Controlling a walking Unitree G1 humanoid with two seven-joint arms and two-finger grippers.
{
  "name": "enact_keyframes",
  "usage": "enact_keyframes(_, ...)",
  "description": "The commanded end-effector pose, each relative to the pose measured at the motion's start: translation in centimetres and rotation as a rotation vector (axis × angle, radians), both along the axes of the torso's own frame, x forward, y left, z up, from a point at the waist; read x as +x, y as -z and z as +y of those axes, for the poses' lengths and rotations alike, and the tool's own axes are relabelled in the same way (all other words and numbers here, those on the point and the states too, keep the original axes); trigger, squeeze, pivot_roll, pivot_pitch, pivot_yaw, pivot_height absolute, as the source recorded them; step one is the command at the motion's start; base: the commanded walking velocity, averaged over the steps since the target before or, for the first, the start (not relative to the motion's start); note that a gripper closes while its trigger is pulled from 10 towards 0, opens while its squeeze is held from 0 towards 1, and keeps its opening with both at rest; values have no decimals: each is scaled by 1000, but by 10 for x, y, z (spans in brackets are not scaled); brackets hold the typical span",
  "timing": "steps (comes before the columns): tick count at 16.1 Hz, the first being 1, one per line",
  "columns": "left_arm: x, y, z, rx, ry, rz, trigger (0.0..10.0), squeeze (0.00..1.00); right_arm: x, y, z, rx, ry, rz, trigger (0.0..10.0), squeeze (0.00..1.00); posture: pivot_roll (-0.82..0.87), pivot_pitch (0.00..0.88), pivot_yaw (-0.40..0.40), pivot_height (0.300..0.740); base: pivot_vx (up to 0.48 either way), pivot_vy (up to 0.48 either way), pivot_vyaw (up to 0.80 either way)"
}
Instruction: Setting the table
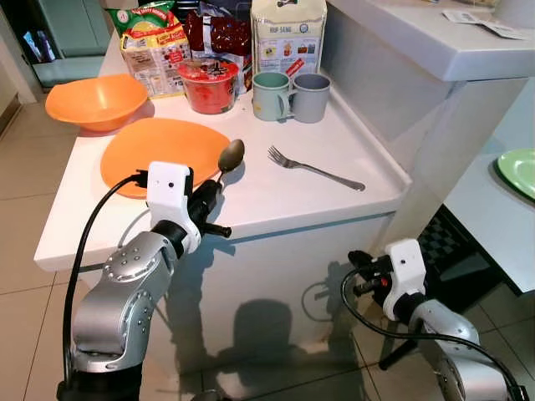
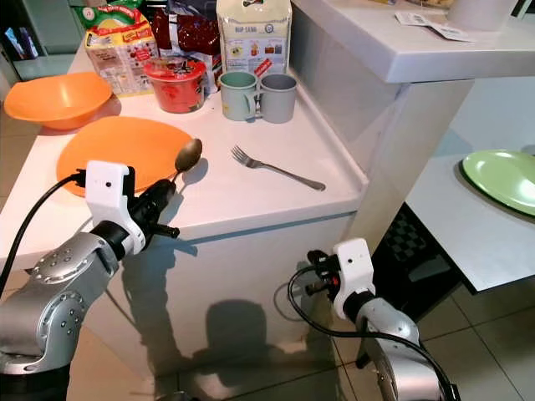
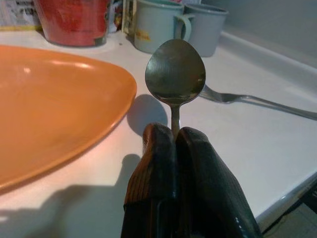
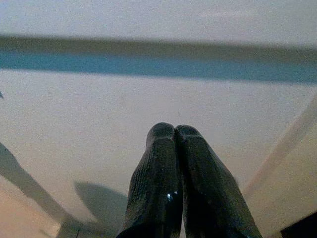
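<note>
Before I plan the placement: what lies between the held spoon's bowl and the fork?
Bare white counter, seen from the left eye view. The left tool grips the spoon beside the orange plate; the fork lies apart.

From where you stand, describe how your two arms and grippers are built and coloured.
Both arms are silver metal with rounded, bolted joint housings. Each wrist carries a boxy white camera module, fed by a looping black cable. The left gripper and the right gripper each have two long black fingers with a fine ribbed texture and rounded tips.
</note>
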State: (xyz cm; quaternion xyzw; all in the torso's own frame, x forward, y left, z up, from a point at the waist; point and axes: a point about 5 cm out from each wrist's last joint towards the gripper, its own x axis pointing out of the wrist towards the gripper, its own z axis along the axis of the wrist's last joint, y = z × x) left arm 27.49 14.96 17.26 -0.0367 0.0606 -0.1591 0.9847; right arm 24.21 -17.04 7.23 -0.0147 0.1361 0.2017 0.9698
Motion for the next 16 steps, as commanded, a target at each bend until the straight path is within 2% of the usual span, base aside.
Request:
enact_keyframes(1,-3,-4,-2,10,6,-31,0,0,1,-12,3,7,-4,-36,10000,0,21,0,-7,740,0,0,0)
enact_keyframes(3,-8,2,-4,2,3,-16,0,0,0,-21,5,12,-9,-61,10000,0,17,0,-8,740,0,0,0)
enact_keyframes(6,-10,4,-9,2,16,-23,0,0,1,-21,6,15,-2,-61,10000,0,17,0,-8,740,0,0,0)
enact_keyframes(16,-5,5,-12,3,11,-16,0,0,3,-16,13,28,3,-33,10000,0,21,0,-4,740,0,0,0)
